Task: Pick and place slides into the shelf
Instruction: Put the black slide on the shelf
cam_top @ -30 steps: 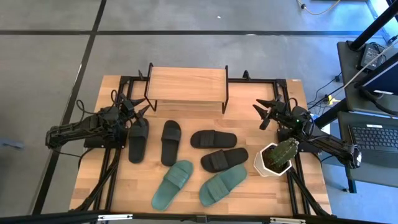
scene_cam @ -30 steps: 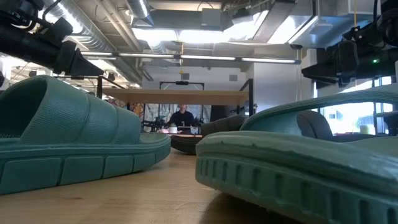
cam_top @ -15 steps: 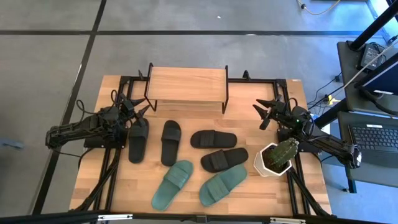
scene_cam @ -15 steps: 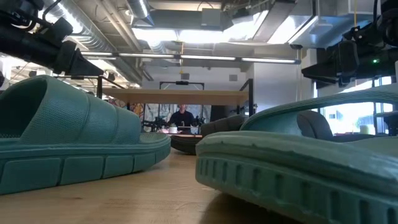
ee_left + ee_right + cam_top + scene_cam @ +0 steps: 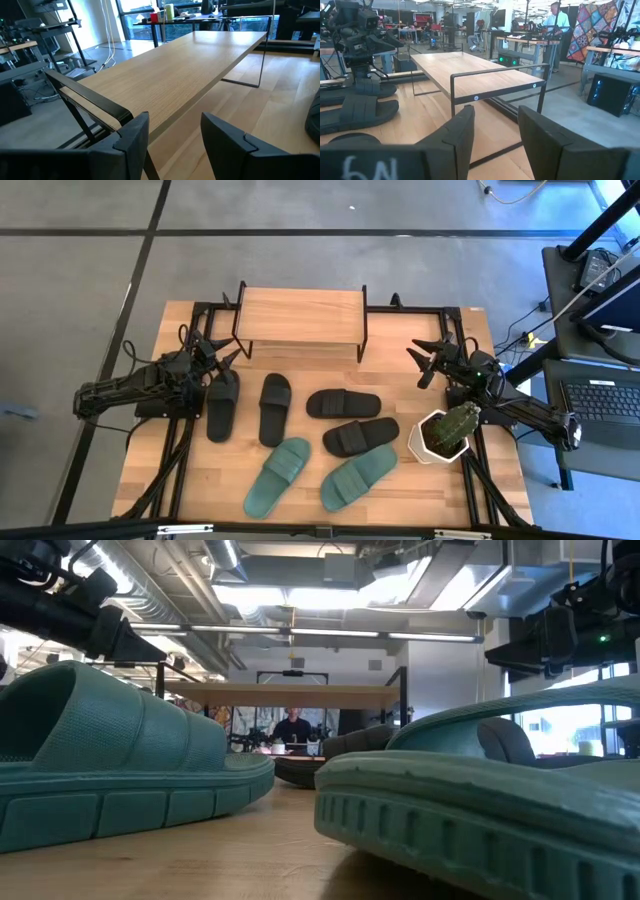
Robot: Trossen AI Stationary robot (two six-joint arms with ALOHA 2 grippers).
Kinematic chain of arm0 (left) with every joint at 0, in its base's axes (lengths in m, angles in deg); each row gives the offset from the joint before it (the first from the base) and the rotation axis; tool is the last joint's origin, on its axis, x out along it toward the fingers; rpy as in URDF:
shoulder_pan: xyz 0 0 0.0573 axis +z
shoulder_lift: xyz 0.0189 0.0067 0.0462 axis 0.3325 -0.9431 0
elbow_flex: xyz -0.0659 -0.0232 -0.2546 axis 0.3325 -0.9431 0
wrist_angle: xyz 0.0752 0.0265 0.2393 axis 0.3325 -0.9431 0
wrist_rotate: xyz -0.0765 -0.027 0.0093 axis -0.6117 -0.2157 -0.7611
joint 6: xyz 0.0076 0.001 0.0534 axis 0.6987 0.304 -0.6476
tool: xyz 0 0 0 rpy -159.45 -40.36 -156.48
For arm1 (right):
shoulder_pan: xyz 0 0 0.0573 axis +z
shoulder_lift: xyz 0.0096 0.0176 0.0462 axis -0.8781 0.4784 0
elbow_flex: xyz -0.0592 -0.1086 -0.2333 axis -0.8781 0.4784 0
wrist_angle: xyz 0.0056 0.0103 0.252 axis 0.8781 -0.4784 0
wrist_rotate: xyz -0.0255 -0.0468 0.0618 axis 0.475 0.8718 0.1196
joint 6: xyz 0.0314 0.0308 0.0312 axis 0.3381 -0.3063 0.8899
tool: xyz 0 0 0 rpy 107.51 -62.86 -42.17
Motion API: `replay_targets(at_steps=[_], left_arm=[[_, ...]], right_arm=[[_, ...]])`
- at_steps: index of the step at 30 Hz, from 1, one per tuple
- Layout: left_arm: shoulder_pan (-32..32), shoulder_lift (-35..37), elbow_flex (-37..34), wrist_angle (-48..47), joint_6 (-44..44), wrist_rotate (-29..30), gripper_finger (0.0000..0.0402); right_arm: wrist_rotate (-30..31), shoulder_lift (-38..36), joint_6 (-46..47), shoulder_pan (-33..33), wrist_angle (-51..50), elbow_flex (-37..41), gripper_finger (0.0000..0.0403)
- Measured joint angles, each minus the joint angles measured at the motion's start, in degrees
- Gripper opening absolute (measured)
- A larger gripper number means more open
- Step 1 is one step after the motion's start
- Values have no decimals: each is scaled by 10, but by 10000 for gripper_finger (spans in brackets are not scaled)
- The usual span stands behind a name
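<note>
Left gripper (image 5: 221,350) empty, jaws apart, hovering just past the far end of the leftmost black slide (image 5: 222,404); that slide's long axis runs near-to-far, pointing at the shelf (image 5: 300,317). Right gripper (image 5: 428,359) also apart and empty, well clear of every slide, so left is nearer.

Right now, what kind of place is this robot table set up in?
Probably a robotics lab or open workshop: exposed ceiling ducts, workbenches with people at them, and a laptop on a stand beside the table.
</note>
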Motion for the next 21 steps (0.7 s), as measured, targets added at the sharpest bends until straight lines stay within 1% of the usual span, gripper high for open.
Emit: replay_targets(at_steps=[16, 18, 21], left_arm=[[0, 0, 0, 0, 0, 0, 172], [0, 0, 0, 0, 0, 0, 172], [0, 0, 0, 0, 0, 0, 172]], right_arm=[[0, 0, 2, 0, 8, 0, 154], [0, 0, -2, 0, 27, 0, 154], [-10, 0, -14, 0, 85, 0, 154]])
